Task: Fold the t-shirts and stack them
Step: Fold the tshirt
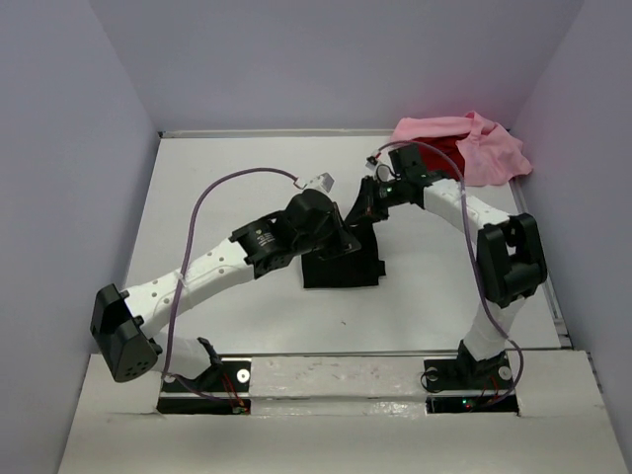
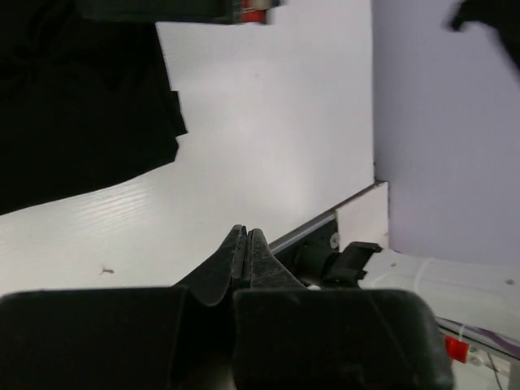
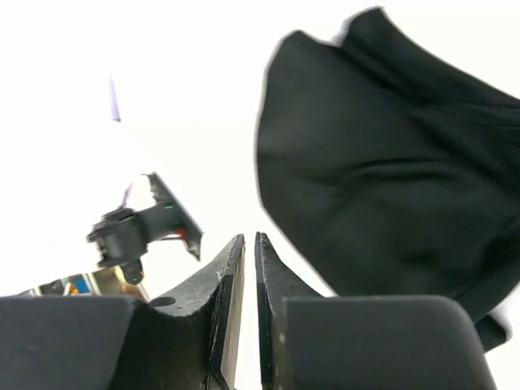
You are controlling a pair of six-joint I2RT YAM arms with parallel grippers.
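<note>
The black t-shirt (image 1: pixel 341 265) lies folded into a small block at mid-table. It also fills the upper left of the left wrist view (image 2: pixel 81 106) and the right of the right wrist view (image 3: pixel 390 179). My left gripper (image 1: pixel 344 245) hovers over the block's far edge; its fingers (image 2: pixel 246 237) are shut on nothing, above bare table. My right gripper (image 1: pixel 365 207) is just behind the block. Its jaws (image 3: pixel 250 240) stand a narrow slit apart with nothing between them. The pink t-shirt (image 1: pixel 484 148) lies crumpled in the back right corner, with the red one (image 1: pixel 446 150) showing under it.
Lilac walls enclose the white table (image 1: pixel 217 197) on three sides. A raised metal strip (image 1: pixel 336 355) runs along the near edge between the table top and both arm bases. A purple cable (image 1: pixel 212 193) loops off the left arm.
</note>
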